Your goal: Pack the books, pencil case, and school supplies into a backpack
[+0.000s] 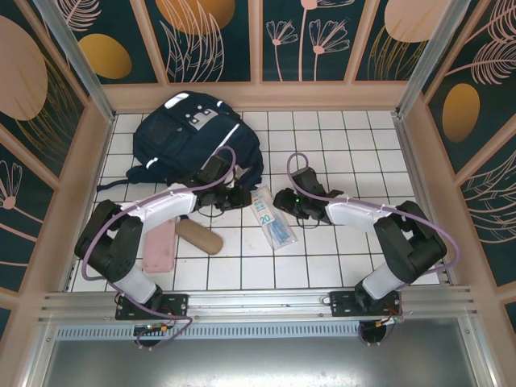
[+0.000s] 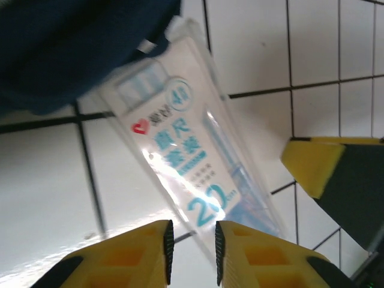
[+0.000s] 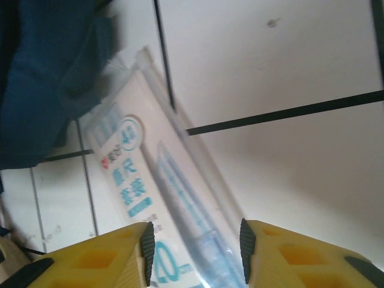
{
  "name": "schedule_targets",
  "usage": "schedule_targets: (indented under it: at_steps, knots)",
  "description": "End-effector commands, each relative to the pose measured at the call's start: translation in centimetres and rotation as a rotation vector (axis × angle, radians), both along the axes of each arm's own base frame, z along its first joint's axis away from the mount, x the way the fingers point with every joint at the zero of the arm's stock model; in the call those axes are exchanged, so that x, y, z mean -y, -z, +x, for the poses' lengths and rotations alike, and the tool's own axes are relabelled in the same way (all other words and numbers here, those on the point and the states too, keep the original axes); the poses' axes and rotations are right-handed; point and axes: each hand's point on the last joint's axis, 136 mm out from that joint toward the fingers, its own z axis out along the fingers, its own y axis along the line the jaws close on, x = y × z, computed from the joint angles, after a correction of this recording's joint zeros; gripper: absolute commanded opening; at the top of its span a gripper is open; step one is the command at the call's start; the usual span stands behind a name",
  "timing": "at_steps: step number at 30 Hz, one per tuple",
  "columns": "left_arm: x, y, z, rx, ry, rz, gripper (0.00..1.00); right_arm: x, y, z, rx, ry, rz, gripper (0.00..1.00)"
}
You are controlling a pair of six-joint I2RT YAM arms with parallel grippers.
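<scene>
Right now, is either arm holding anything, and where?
Right gripper: nothing, jaws open above the clear plastic packet. Left gripper: jaws narrow at the packet's edge; hold cannot be told.

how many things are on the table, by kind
backpack: 1
clear packet: 1
tan pouch: 1
pink case: 1
total: 4
</scene>
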Motion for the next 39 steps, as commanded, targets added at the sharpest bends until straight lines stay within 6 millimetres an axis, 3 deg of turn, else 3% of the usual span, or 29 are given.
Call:
schedule_targets:
  at_steps: [1,10,18,26,30,32,36,39]
  knots:
    - [1.1,2.0,-1.0,-0.06,-0.014,-0.005,0.26,0.7,2.1,-1.5,-0.053,-0.093,-0.024,0.45]
    - [0.2,7.4,-3.1,-0.173,-0.017,0.121,0.21,-0.9,4.6,-2.5,-0.118,-0.195,0.019,0.47]
    - [0.7,9.4,-3.6,-0.203,-0.012,0.117,0.2,-4.6,4.5,-4.3,-0.149,-0.305,0.108,0.46]
    - [0.7,9.8,-3.7,-0.205,-0.002,0.122,0.19,-7.0,0.9,-5.5,-0.132,-0.385,0.306,0.42]
    - [0.8,9.6,-3.6,-0.199,0.001,0.118,0.18,-7.1,0.2,-5.5,-0.125,-0.387,0.326,0.41]
    - [0.8,9.4,-3.5,-0.193,0.002,0.115,0.18,-6.6,0.6,-5.2,-0.129,-0.367,0.291,0.31]
    - [0.8,8.2,-3.1,-0.165,0.004,0.119,0.18,-5.2,1.2,-4.5,-0.134,-0.309,0.278,0.02]
    - [0.6,6.3,-2.2,-0.11,0.005,0.141,0.19,-4.0,0.8,-3.9,-0.108,-0.257,0.265,0.0]
